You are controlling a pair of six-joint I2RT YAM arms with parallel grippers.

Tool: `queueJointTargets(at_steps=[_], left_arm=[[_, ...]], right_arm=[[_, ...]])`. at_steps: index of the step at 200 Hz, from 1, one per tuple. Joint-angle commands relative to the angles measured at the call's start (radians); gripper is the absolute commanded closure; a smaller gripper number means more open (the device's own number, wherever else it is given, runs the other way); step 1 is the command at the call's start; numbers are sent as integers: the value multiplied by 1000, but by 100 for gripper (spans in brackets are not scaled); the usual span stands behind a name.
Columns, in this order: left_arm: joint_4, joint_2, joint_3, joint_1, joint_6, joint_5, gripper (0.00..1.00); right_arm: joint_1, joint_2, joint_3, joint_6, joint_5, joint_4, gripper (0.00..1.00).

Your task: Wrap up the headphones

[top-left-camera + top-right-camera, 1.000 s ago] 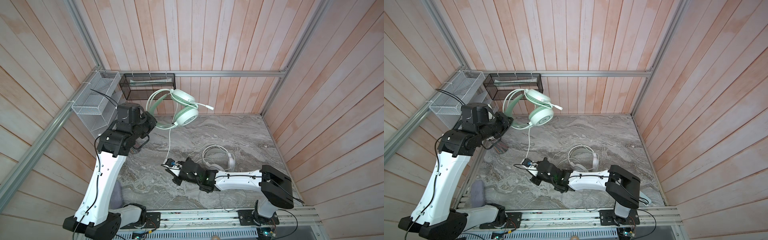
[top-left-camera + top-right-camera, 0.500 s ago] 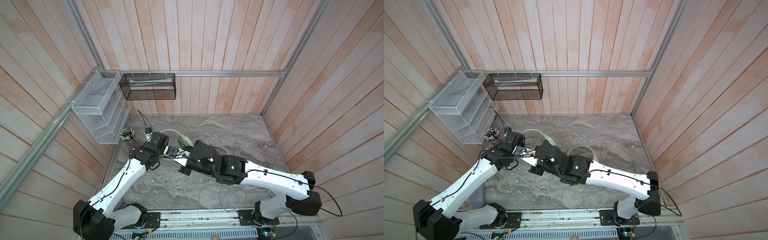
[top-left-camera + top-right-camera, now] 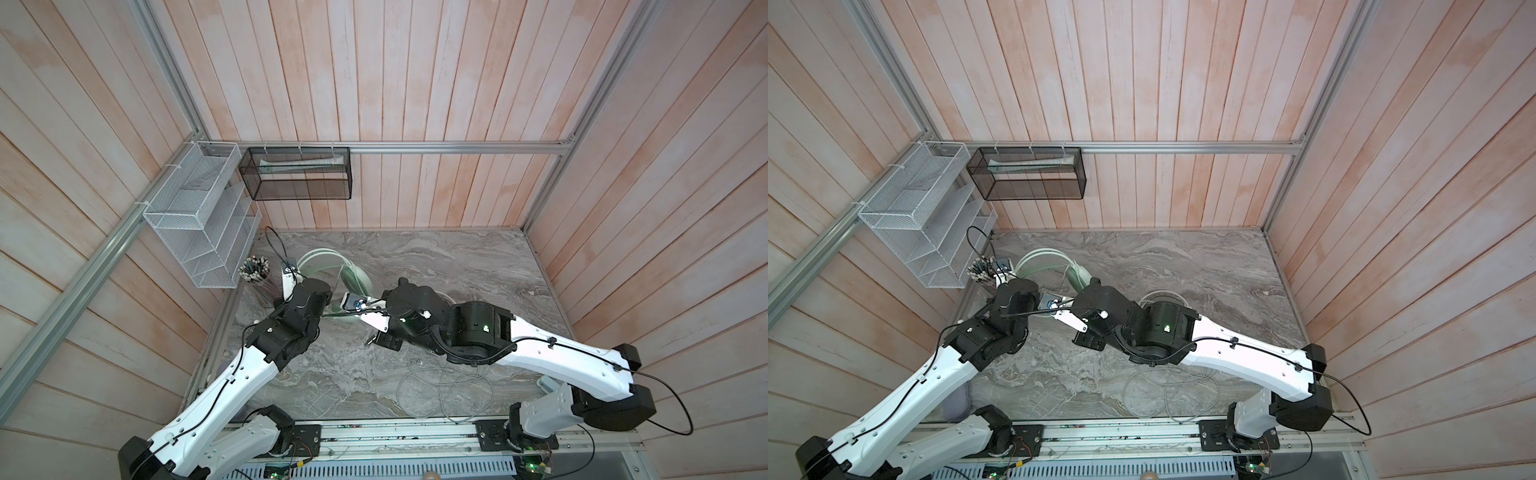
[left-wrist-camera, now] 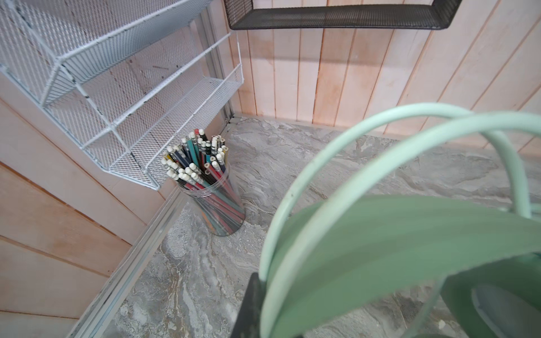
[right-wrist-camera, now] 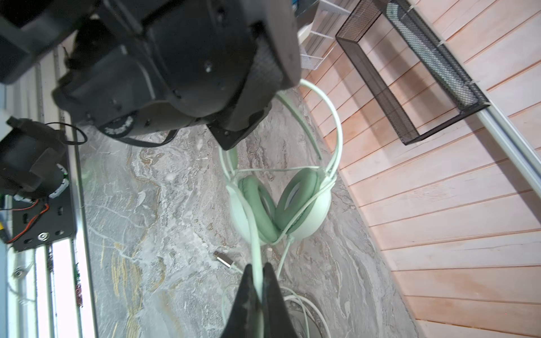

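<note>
The mint green headphones hang with their earcups together, low over the marble table; I cannot tell whether they touch it. Thin cable strands cross the cups. In both top views the headband shows at the back left, between the two wrists. My left gripper is shut on the headband; only one dark finger shows. My right gripper is shut on the mint cable, close to the cups. The USB plug lies on the table. The white headphones are mostly hidden under the right arm.
A clear cup of pencils stands in the back left corner. Above it hang a white wire shelf and a black mesh basket. Grey cable loops lie near the table's front edge.
The left arm has brought the mint headphones down from beside the black basket to the table. The right arm has swung back toward them with the cable. The left arm has moved left and toward the front in the last half second.
</note>
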Motion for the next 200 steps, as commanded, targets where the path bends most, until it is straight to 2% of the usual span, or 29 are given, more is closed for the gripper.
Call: queueJointTargets(at_steps=[1,30,59,94,133,169,200], left_arm=[[76,-55,6,3,11,-71,100],[192,-145,-92,0,132,15,100],[274,-219,-182,-24,230,43,100],[323,-279,-222,-74,317,90,100],[345,-317,-247,-115,368,179,100],[359,-379,-275,-125,371,320,100],[337,-397,-280,-134,360,463,100]], right_arm=[[19,-64,-56,58,25,-23,100],[17,-142,-79,40,98,-17,100],[-10,-165,-56,3,135,-52,100],[-101,-162,-58,-52,97,-20,100],[-263,-153,-32,-167,46,117,100],[-386,-95,-12,-181,-75,252,100],[-437,-3,53,-177,-122,287,100]])
